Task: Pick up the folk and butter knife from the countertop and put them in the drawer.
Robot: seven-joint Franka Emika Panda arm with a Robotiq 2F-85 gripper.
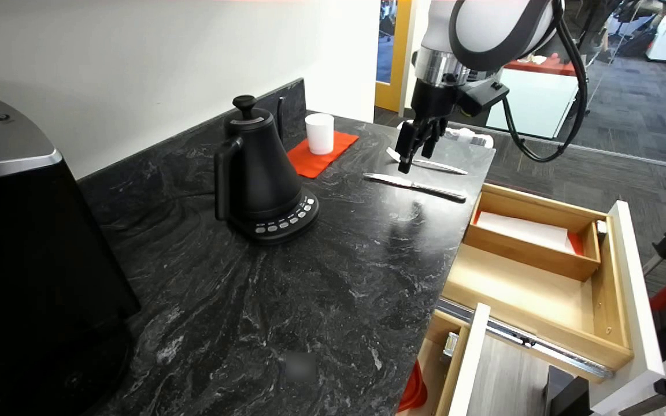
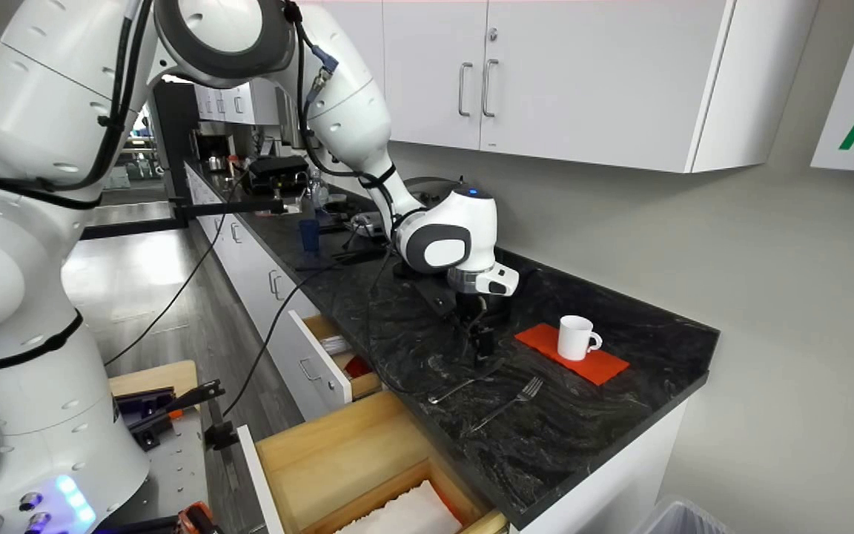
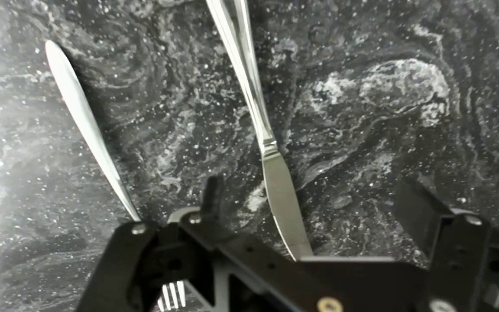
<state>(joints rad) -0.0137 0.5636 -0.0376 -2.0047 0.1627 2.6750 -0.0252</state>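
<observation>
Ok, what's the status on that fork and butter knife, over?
Tool open, holding nothing. Butter knife and fork both on countertop. Drawer pulled open below. White mug off to one side, seemingly not in the way.

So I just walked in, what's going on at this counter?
A robot arm hangs over the dark countertop with its jaws open and holding nothing. In the wrist view the butter knife shows partly between them, and the fork lies beside the knife, partly hidden by the jaws. Both pieces lie on the countertop, so neither is in the wooden drawer yet, which stands pulled out alongside. The knife looks like the likelier first pick, though that's a guess.
</observation>
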